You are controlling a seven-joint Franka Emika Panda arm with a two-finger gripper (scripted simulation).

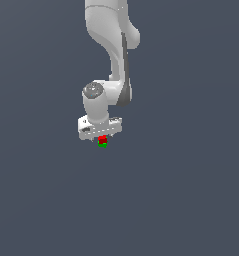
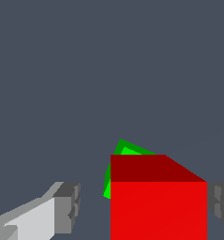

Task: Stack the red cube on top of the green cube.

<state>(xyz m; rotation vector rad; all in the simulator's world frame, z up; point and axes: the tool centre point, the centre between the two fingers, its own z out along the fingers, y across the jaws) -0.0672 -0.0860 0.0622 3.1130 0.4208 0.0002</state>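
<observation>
In the exterior view the red cube [image 1: 102, 139] rests on top of the green cube [image 1: 103, 145], right under the white gripper [image 1: 102, 138]. Seen from the wrist, the red cube [image 2: 158, 206] is between the fingers, and only a corner of the green cube [image 2: 123, 150] shows past it. One grey fingertip [image 2: 69, 206] stands clearly apart from the red cube. The other fingertip [image 2: 221, 201] sits right at the cube's opposite face. The gripper [image 2: 144, 206] is open around the red cube.
The cubes stand on a plain dark grey-blue floor [image 1: 181, 200]. The white arm [image 1: 113, 45] rises above the gripper in the exterior view. Nothing else shows.
</observation>
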